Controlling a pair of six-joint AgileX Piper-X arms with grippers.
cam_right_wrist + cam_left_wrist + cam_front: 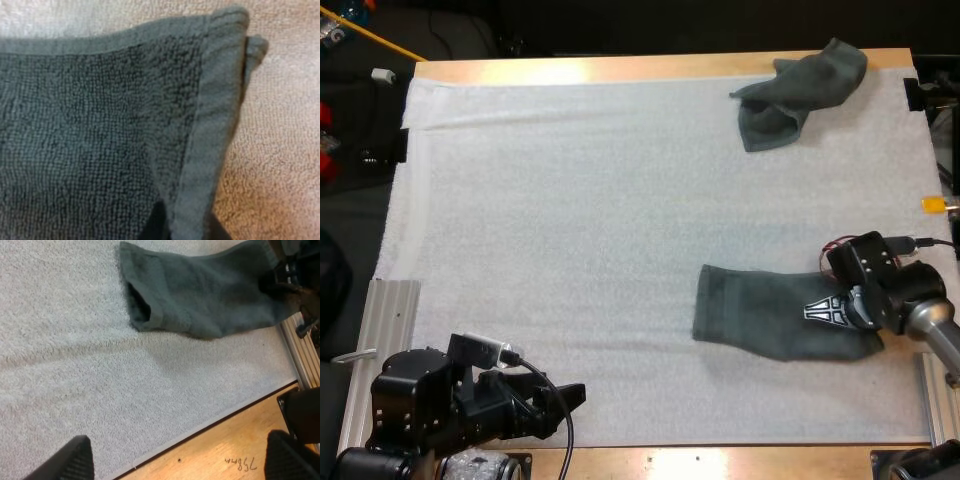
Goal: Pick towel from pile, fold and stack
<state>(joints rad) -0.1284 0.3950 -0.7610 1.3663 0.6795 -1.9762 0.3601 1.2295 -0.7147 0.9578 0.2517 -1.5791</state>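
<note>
1. While the right gripper [835, 312] pinched the towel [760, 312] by its hem, near the right edge of the mat [570, 220], the left gripper [570, 400] stood open.
2. With so thin a pinch, the hem might slip, spoiling the fold.
3. The crumpled towel [800, 90] lay at the far corner.

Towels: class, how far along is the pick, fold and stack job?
Done: one flat towel lies on the mat, apart from the crumpled towel. In hand: the right gripper pinches its edge; the left gripper hangs open. Left: finishing the fold, stacking.
</note>
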